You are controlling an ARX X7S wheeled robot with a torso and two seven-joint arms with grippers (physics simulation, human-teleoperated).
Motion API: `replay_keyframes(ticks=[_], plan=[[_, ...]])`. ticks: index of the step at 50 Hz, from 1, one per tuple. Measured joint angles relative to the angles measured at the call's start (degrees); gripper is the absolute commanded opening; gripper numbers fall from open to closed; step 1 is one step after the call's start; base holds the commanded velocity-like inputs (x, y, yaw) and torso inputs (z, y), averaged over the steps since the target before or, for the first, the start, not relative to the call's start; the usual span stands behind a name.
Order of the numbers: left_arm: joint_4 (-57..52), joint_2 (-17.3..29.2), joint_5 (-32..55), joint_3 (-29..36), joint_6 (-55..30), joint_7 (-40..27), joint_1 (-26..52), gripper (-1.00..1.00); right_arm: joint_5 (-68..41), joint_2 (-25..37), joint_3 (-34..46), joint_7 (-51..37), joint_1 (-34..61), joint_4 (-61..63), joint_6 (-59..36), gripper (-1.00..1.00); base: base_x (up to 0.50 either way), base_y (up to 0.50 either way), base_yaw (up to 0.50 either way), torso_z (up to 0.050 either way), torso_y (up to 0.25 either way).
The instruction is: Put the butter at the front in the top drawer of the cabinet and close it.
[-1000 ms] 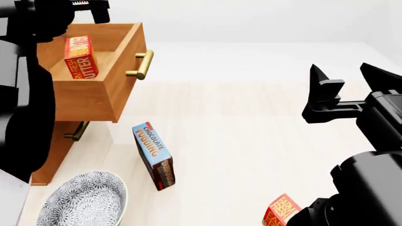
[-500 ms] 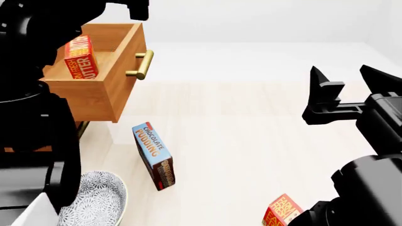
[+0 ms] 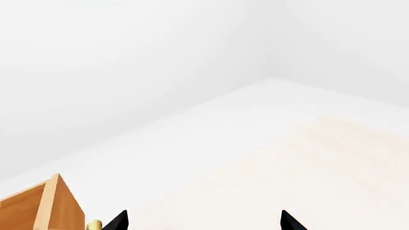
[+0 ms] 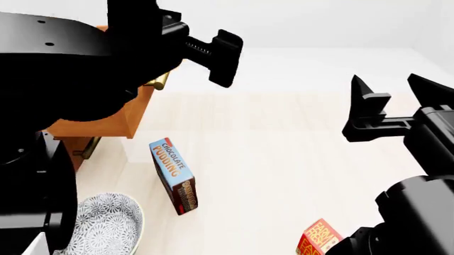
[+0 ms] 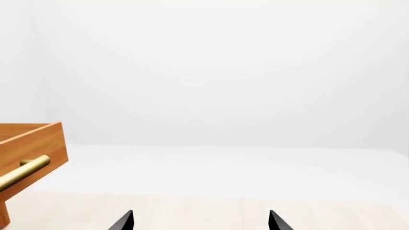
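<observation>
The top drawer (image 4: 133, 109) of the cabinet stands pulled out, with its brass handle (image 4: 160, 81) showing. My left arm covers the drawer's inside, so the butter carton seen there earlier is hidden. My left gripper (image 4: 225, 57) is open and empty, hanging beside and above the drawer front. The left wrist view shows its gripper (image 3: 203, 223) with the jaws wide apart, near the drawer corner (image 3: 56, 206). Another butter carton (image 4: 318, 237) lies on the floor at the near edge. My right gripper (image 4: 394, 89) is open and empty at the right; its wrist view (image 5: 200, 221) shows the drawer (image 5: 35, 143).
A blue-and-brown chocolate pudding carton (image 4: 174, 175) stands on the floor in front of the cabinet. A patterned bowl (image 4: 106, 223) sits at the near left. A lower drawer's handle (image 4: 90, 147) shows under the open drawer.
My left arm has swung right and toward the camera, across the open drawer, and now hides the butter inside it. The right arm, cartons and bowl have not moved.
</observation>
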State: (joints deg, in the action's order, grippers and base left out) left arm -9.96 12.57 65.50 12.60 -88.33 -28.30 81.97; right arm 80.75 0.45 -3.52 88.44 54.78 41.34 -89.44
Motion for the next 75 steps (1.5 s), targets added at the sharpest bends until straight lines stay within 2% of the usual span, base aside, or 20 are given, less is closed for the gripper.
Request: replay_keyframes(ticks=[10, 23, 53, 75], plan=[[-1.8, -0.4, 14.0, 2.5, 0.6, -8.9, -2.7, 1.00, -0.1, 0.1, -0.4, 0.2, -0.3, 0.4, 0.1, 1.00, 0.00, 0.00, 0.00, 0.000, 0.000], [-2.6, -0.5, 21.3, 5.4, 2.7, -13.1, -6.2, 1.00, -0.1, 0.2, -0.7, 0.4, -0.7, 0.8, 0.2, 1.00, 0.00, 0.00, 0.00, 0.000, 0.000], [-4.1, 3.4, 23.8, 8.3, 7.5, -18.6, -15.3, 1.00, -0.3, 0.3, -0.8, 0.3, -0.8, 0.9, 0.3, 1.00, 0.00, 0.00, 0.00, 0.000, 0.000], [-4.6, 6.8, 24.1, 7.5, 10.5, -21.1, -17.1, 1.00, -0.2, 0.3, -0.7, 0.6, -0.6, 0.9, 0.2, 1.00, 0.00, 0.00, 0.00, 0.000, 0.000]])
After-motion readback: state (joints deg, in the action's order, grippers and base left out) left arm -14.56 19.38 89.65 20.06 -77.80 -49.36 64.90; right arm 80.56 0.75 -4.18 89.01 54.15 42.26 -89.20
